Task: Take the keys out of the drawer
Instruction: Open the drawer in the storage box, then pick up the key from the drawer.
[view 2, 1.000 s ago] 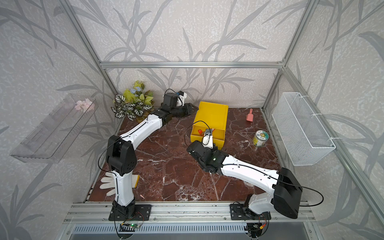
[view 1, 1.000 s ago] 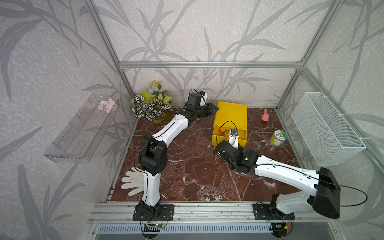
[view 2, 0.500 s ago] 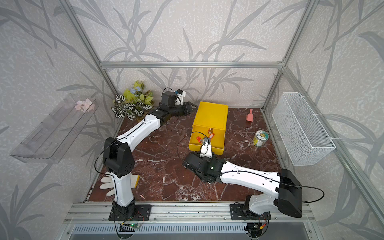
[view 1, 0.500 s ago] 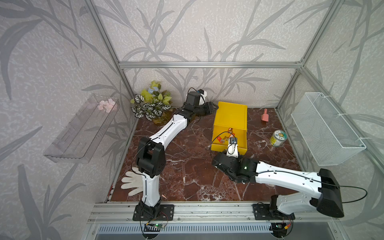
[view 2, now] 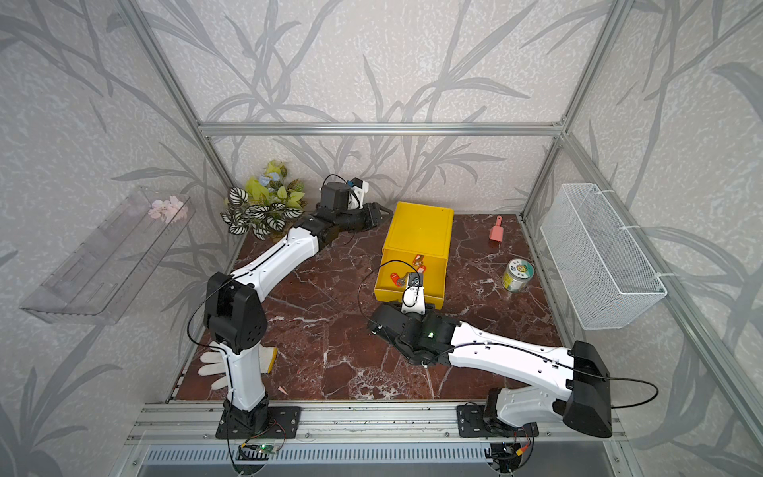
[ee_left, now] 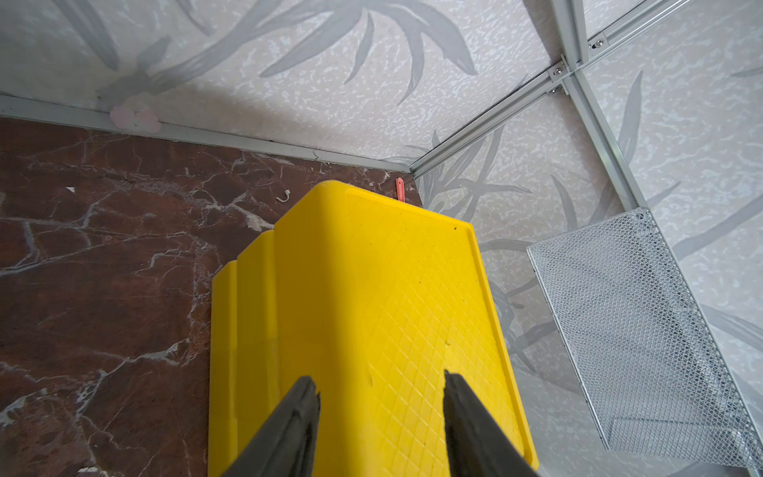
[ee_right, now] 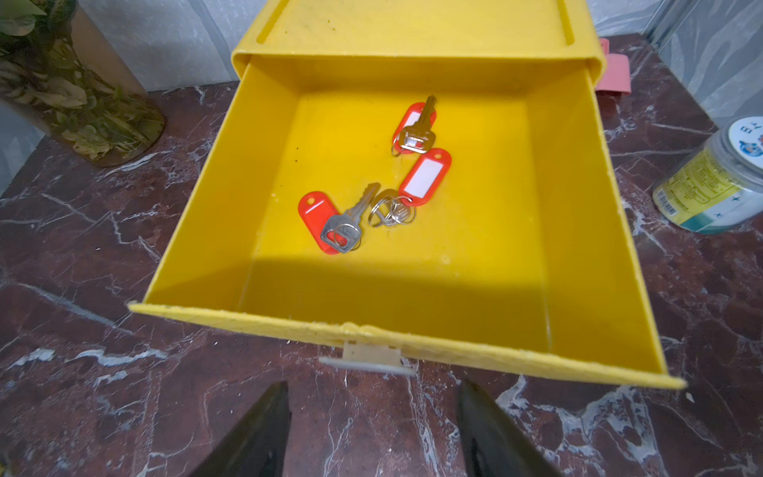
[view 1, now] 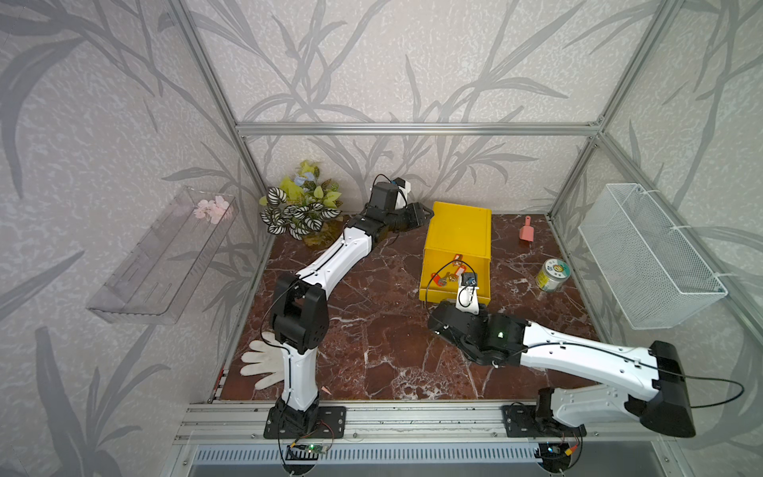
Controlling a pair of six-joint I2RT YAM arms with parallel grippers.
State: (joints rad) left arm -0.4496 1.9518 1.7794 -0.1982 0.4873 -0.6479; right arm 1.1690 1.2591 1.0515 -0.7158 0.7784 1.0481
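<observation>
A yellow case (view 1: pixel 460 231) stands at the back of the table with its drawer (ee_right: pixel 413 334) pulled out. The keys (ee_right: pixel 330 225) lie on the drawer floor as three bunches. One has a plain red tag, one (ee_right: pixel 425 177) has a white-labelled red tag, and one (ee_right: pixel 415 128) lies further back. Both top views show them (view 1: pixel 448 274) (view 2: pixel 406 270). My right gripper (ee_right: pixel 373 386) is open just in front of the drawer's small pale handle (ee_right: pixel 367 359), not touching it. My left gripper (ee_left: pixel 377 380) is open at the case's back left edge, holding nothing.
A potted plant (view 1: pixel 303 206) stands at the back left. A pink scoop (view 1: pixel 526 233) and a jar (view 1: pixel 551 274) lie right of the case. A wire basket (view 1: pixel 644 256) hangs on the right wall and a clear shelf (view 1: pixel 161 256) on the left. A white glove (view 1: pixel 264 363) lies front left.
The right gripper drew back toward the front, sliding the drawer out, then its jaws opened off the handle. The left arm has hardly moved.
</observation>
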